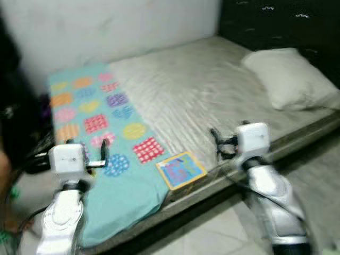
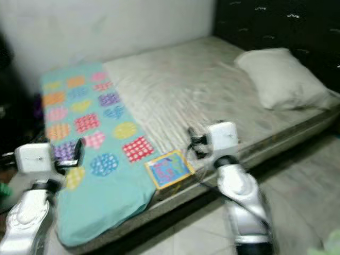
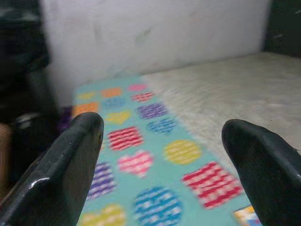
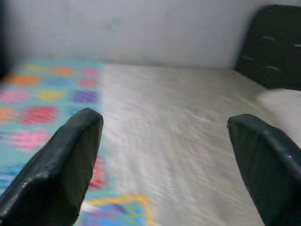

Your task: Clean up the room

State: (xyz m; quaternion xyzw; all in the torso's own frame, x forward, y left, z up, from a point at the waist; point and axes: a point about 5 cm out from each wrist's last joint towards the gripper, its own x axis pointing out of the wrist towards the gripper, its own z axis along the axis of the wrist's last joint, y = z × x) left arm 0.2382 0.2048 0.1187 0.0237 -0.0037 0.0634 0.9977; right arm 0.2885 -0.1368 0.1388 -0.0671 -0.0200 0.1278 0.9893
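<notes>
A bed with a bare grey mattress [image 1: 202,90] stands in front of me. A teal blanket [image 1: 122,186] printed with coloured hearts and dots covers its left part. A flat picture book [image 1: 181,170], yellow-bordered with a blue cover, lies at the bed's near edge beside the blanket. My left gripper [image 1: 103,155] hovers open over the blanket's near left part, its black fingers [image 3: 61,174] spread wide. My right gripper [image 1: 217,142] is open above the mattress edge, just right of the book, with nothing between its fingers [image 4: 56,174].
A white pillow [image 1: 289,77] lies at the right end of the bed, below a black headboard [image 1: 276,21]. A white wall runs behind. Dark clutter [image 1: 16,106] stands left of the bed. Pale tiled floor [image 1: 223,228] lies in front.
</notes>
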